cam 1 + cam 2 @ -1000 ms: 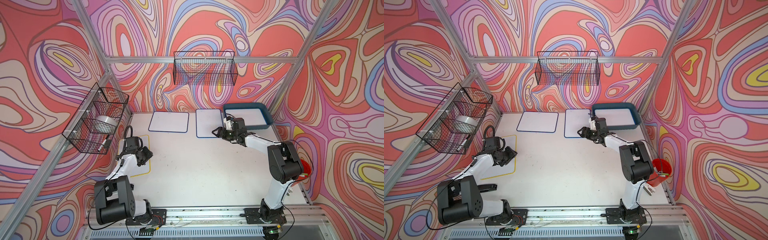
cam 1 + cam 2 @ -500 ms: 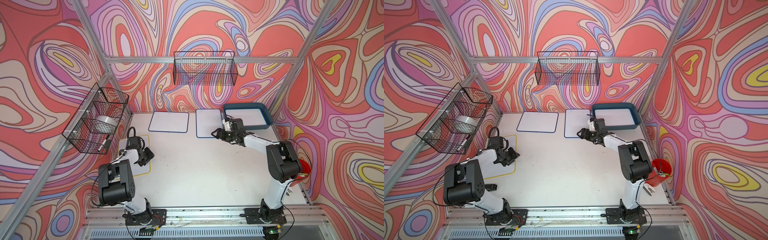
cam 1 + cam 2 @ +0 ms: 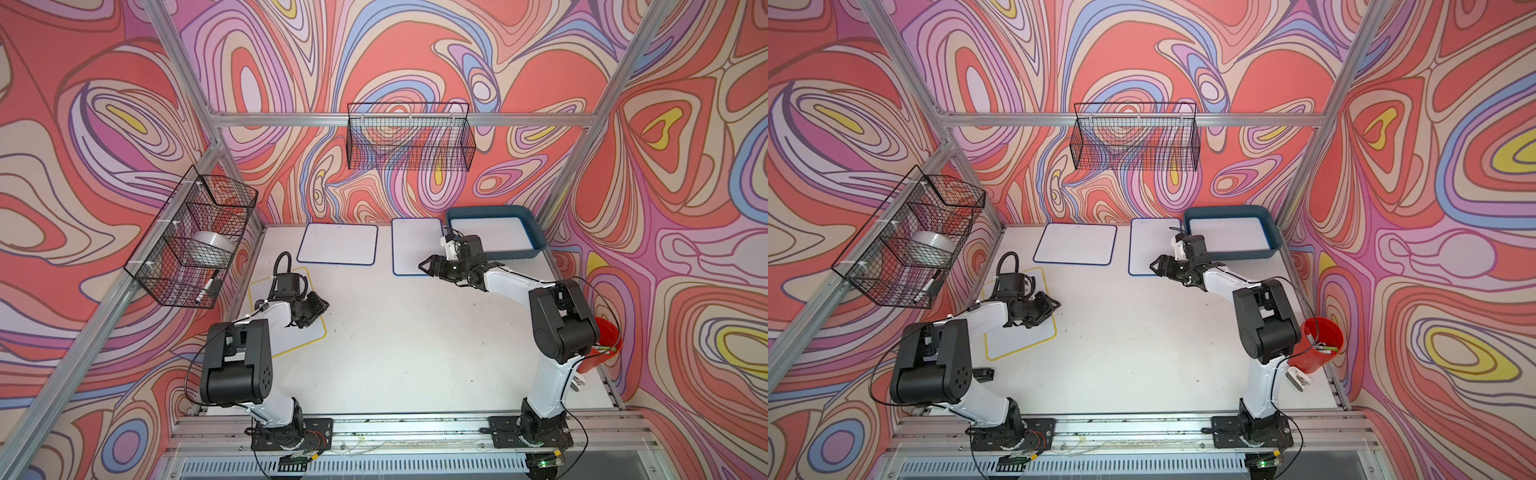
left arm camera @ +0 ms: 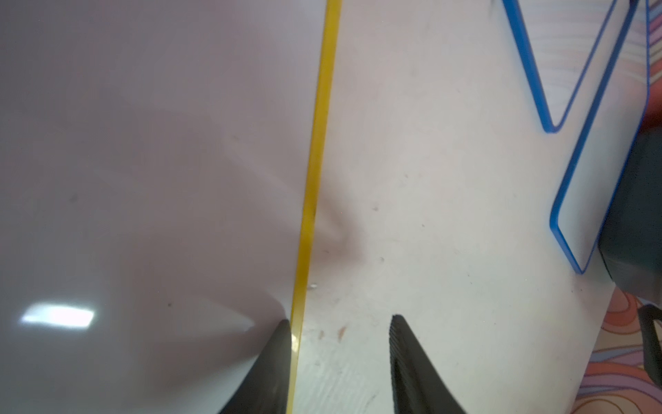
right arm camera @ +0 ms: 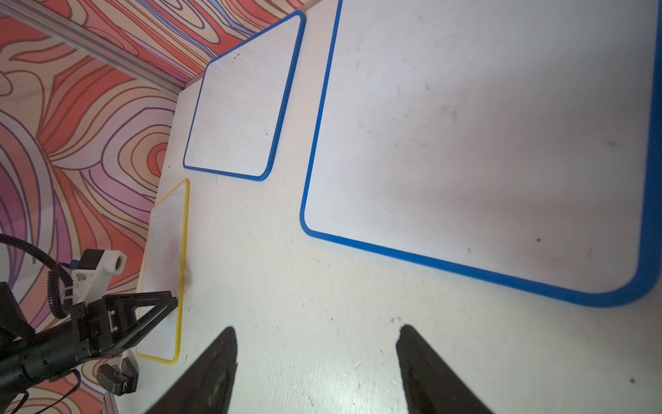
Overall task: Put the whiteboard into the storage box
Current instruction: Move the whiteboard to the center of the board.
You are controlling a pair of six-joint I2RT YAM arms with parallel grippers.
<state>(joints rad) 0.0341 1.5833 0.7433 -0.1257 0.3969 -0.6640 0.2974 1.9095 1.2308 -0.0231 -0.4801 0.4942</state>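
Note:
A yellow-framed whiteboard (image 3: 300, 338) (image 3: 1017, 338) (image 4: 143, 143) lies at the table's left. My left gripper (image 3: 322, 309) (image 3: 1054, 305) (image 4: 338, 319) is down, part open, at its right edge, dragging it, one finger over the board and the other over bare table. Two blue-framed whiteboards (image 3: 337, 243) (image 3: 417, 245) lie flat at the back. My right gripper (image 3: 426, 266) (image 3: 1156, 266) (image 5: 317, 328) stands open and empty over bare table just in front of the nearer blue whiteboard (image 5: 483, 143). The teal storage box (image 3: 536, 237) (image 3: 1225, 210) sits at the back right with a white flat surface inside.
A black wire basket (image 3: 195, 237) holding a tape roll and a marker hangs on the left frame. Another wire basket (image 3: 409, 137) hangs on the back wall. A red cup (image 3: 1320, 345) with pens stands beyond the right arm. A small black item (image 3: 984, 374) lies near the left arm's base.
The left arm has swung and moved its gripper to the right, dragging the yellow board along and turning it. The right gripper has shifted only slightly, still open.

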